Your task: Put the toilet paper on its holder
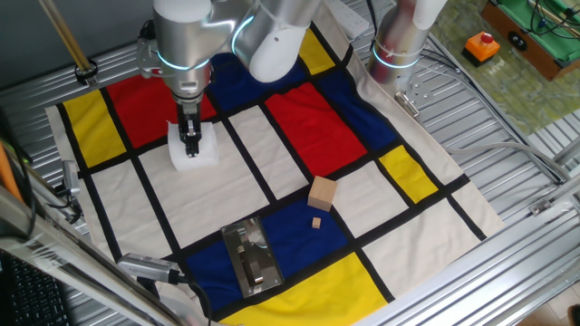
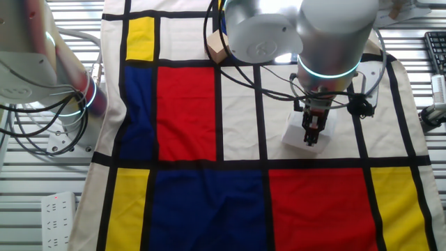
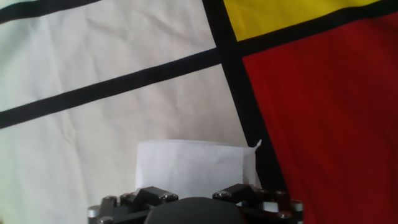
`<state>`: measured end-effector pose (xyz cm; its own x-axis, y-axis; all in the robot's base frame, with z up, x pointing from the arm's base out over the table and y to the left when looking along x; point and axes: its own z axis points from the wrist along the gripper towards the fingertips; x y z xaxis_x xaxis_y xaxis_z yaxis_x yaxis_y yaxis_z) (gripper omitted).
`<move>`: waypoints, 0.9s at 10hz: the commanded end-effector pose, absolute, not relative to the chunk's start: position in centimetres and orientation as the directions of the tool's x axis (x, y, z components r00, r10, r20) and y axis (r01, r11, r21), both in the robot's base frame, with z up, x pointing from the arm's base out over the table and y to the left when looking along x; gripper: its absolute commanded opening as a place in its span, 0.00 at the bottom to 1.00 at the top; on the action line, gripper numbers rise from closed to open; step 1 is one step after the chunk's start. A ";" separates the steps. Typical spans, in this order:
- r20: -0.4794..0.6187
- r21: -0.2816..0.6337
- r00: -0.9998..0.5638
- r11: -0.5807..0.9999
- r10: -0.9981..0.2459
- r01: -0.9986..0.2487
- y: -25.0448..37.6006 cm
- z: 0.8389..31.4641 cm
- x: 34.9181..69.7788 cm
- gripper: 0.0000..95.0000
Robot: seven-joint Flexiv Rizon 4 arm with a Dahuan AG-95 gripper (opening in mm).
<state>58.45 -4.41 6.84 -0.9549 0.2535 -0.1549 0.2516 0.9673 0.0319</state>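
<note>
The toilet paper (image 1: 201, 150) is a white roll standing on a white panel of the checked cloth, at the left of one fixed view. My gripper (image 1: 189, 139) comes straight down onto it, its two dark fingers close together and pressed into the top of the roll (image 2: 301, 131). In the hand view the roll (image 3: 193, 165) fills the space just beyond the gripper's dark body, and the fingertips themselves are hidden. The holder (image 1: 250, 257), a shiny chrome plate with a bar, lies on a blue panel near the front edge, well away from the gripper.
A tan wooden cube (image 1: 322, 193) and a smaller wooden piece (image 1: 316, 222) lie right of centre. A second arm's base (image 1: 397, 45) stands at the cloth's far right corner. Metal rails (image 1: 507, 181) surround the cloth, and cables (image 2: 49, 139) lie beside it.
</note>
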 end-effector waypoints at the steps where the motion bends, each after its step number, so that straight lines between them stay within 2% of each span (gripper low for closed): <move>1: -0.127 0.028 -0.961 0.969 0.247 0.246 -4.2 9.0 58.6 0.00; 6: -0.098 0.025 -0.976 0.980 0.197 0.195 -3.9 9.7 58.6 0.00; 9: -0.087 0.048 -0.996 0.999 -0.019 -0.023 -3.1 10.5 59.0 0.00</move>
